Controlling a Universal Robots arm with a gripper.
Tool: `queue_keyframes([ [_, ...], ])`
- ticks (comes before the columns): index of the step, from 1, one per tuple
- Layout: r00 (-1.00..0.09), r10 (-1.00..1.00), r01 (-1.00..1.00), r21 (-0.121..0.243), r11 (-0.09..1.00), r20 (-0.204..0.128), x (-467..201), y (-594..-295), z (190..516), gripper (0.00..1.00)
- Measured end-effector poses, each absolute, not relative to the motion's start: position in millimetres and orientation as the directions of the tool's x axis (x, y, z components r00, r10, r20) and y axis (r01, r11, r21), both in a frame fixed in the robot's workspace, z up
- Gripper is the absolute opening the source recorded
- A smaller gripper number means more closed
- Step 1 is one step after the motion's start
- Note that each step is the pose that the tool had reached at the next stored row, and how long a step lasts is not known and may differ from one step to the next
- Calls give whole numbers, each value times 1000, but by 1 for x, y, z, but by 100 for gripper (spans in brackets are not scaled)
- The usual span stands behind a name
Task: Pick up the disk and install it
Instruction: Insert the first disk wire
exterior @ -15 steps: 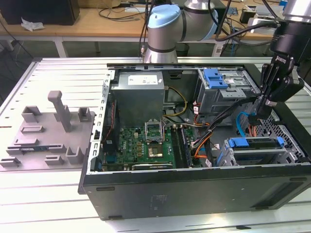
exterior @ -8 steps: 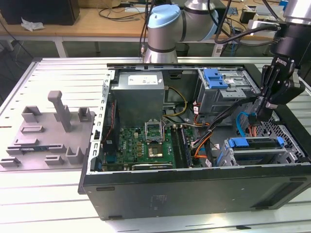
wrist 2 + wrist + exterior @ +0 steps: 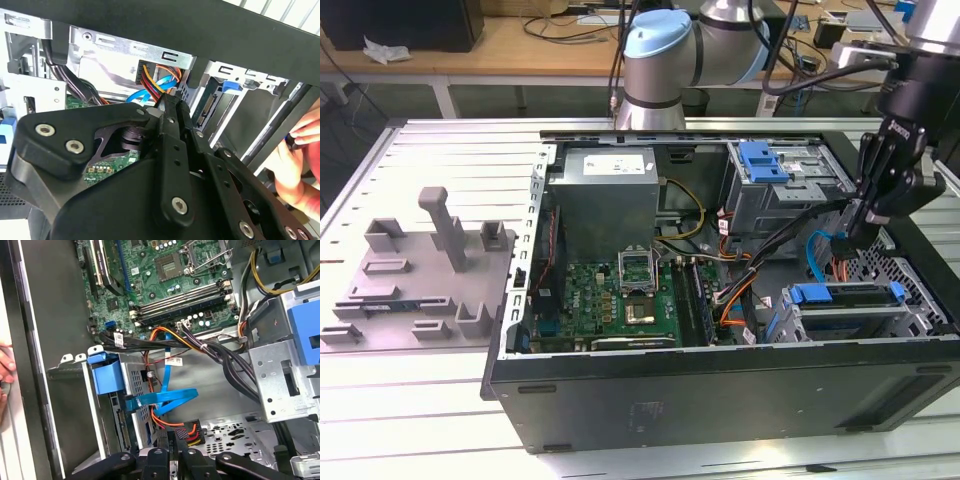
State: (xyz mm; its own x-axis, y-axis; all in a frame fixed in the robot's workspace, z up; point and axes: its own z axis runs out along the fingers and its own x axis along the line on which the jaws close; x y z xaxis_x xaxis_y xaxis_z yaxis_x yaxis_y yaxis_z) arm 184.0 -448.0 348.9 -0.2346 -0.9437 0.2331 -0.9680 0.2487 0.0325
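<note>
Black and angular, the gripper (image 3: 855,225) hangs over the open dark metal computer case (image 3: 720,385) in the exterior view. The disk (image 3: 848,312), a flat silver-grey hard drive framed by a blue plastic bracket, sits in the metal drive cage just below the fingertips, apart from them.

In the second wrist view the gripper (image 3: 172,102) has its two fingers nearly closed on something thin between them. A black plug on red, yellow and orange wires (image 3: 155,75) lies just beyond their tips. The disk (image 3: 208,107) stands edge-on in its cage, a little to one side of the tips. A person's hand (image 3: 295,165) rests outside the case wall.

In the first wrist view the gripper (image 3: 172,442) points down beside the same plug (image 3: 192,430). The disk (image 3: 106,376) is seated in the cage near the fingertips, with a light-blue flat cable (image 3: 165,400) between them. The green motherboard (image 3: 165,290) lies well beyond.
</note>
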Motion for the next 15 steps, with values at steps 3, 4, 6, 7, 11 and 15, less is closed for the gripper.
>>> queue_keyframes([
  [3,-232,-948,-969,33,245,217,183,-453,349,16],
  [4,-232,-949,-969,33,244,213,182,-454,349,16],
  [6,-230,-951,-970,32,242,206,182,-457,350,16],
  [7,-230,-952,-970,32,241,203,182,-458,350,16],
  [11,-201,-975,-979,14,203,96,172,-490,357,16],
  [15,-193,-978,-981,9,194,83,169,-494,357,16],
])
